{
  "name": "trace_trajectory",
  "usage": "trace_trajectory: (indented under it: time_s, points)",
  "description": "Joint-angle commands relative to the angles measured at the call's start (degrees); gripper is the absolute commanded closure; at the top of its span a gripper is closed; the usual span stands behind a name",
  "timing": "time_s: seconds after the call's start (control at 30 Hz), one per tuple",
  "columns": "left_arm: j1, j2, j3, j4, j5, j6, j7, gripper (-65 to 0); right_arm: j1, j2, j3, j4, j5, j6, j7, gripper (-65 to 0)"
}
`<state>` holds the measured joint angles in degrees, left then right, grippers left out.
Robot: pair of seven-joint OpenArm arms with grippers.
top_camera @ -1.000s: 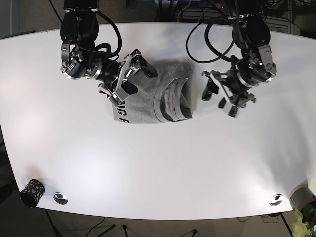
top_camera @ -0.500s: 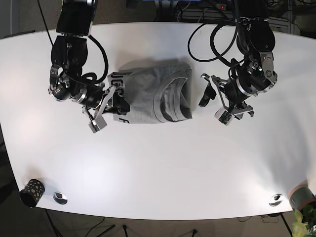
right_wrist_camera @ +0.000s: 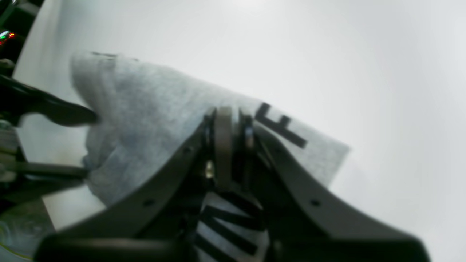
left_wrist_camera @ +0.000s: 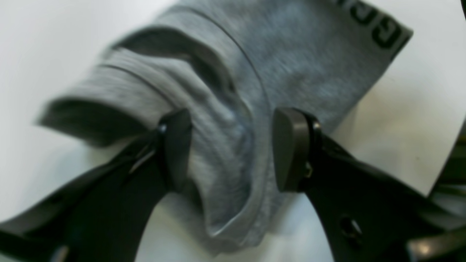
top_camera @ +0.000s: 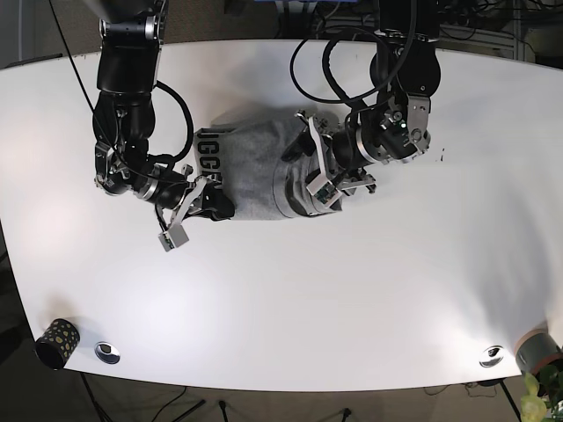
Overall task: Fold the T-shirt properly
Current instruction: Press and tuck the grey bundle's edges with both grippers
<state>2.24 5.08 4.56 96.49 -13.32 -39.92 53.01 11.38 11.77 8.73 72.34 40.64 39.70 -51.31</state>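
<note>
White table [top_camera: 281, 290], grey T-shirt [top_camera: 255, 167], right tool [right_wrist_camera: 225, 120] clamped on hem, left tool [left_wrist_camera: 233, 153] agape

The only lettering stands on the grey T-shirt [top_camera: 255, 171] — bold black capitals printed along its edge. In the base view, a vertical run at the shirt's left edge reads roughly "UGCC", too small to be sure of. In the left wrist view, the shirt's [left_wrist_camera: 255, 72] upper right corner shows partial letters, perhaps "GG", cut off by the frame. In the right wrist view, an "F" sits near the shirt's [right_wrist_camera: 156, 109] right corner, beside a stroke that may be an "I" — more black letters lower down are blurred and unreadable.
</note>
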Motion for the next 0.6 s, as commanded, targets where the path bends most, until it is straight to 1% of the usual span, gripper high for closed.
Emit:
trace_trajectory:
  time_s: [0.0,0.07,0.1,0.13,0.23,0.33,0.4,0.5,0.57]
  points:
    - [-0.7,0.5,0.3,-2.5,-1.0,-0.1,-1.1,-31.9,1.2,1.6,-0.5,-1.3,0.7,0.3,3.7,-2.7]
    - [-0.7,0.0,0.1,-4.4,-1.1,-0.1,-1.1,-31.9,1.0,2.2,-2.2,-2.0,0.5,0.3,6.6,-2.7]
    - [-0.7,-0.5,0.0,-5.3,-1.1,-0.1,-1.1,-32.1,0.9,2.7,-2.9,-2.0,-0.4,0.3,7.8,-2.7]
    - [-0.9,-1.2,0.0,-6.1,-1.1,-0.1,-1.2,-32.1,0.9,2.9,-3.2,-2.1,-1.6,0.3,8.6,-2.7]
    - [-2.5,-3.5,0.0,-9.6,-1.1,-0.1,-2.5,-31.9,0.8,2.8,-3.6,-2.6,-7.2,0.3,10.2,-2.4]
    - [-3.2,-6.6,-0.1,-12.3,-1.1,-0.1,-5.0,-31.9,0.8,2.7,-3.6,-2.6,-9.9,0.3,10.4,-2.2]
    - [-3.9,-8.2,-0.1,-12.9,-1.1,-0.1,-6.3,-32.1,0.8,2.9,-3.6,-2.6,-10.3,0.3,10.5,-2.2]
    - [-5.7,-9.8,-0.1,-13.3,-1.1,-0.1,-6.5,-32.1,0.3,3.3,-3.6,-2.4,-10.2,0.3,10.6,-2.2]
    - [-7.0,-10.7,-0.1,-12.4,-1.4,-0.1,-6.4,-31.9,-0.5,3.6,-3.6,0.0,-10.5,0.3,10.5,-2.2]
